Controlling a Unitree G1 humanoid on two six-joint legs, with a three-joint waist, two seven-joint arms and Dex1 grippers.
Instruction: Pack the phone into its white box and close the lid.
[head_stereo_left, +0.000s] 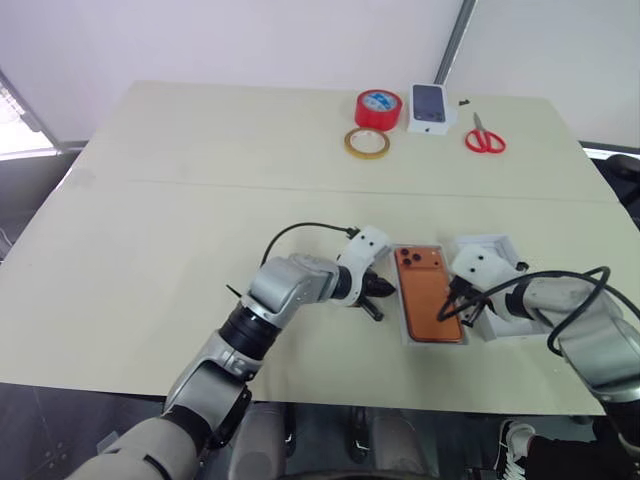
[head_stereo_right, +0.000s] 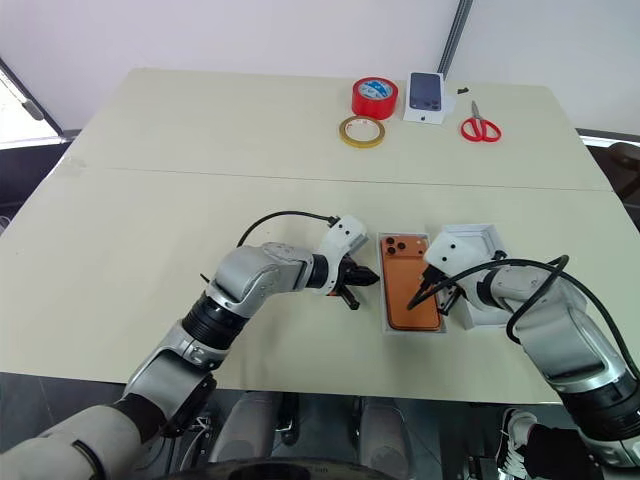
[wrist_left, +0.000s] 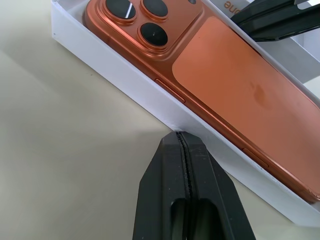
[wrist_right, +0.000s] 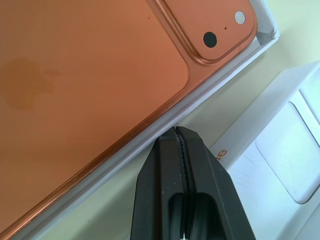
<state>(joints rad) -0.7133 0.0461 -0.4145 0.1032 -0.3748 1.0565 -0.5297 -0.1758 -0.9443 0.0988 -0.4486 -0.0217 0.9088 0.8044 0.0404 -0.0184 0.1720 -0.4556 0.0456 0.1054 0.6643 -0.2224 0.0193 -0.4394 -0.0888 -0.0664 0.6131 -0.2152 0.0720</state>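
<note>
Left end effector (head_stereo_left: 383, 290) clenched | right end effector (head_stereo_left: 452, 306) clenched | phone (head_stereo_left: 425, 292) in white box (wrist_left: 125, 75)

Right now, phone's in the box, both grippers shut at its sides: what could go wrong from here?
1. The left gripper and right gripper, both shut, press at opposite walls of the white box; uneven pushing could skew or slide it.
2. The phone may not be fully seated; a lid could jam.
3. The lid lies close under the right arm, which could knock it.
</note>
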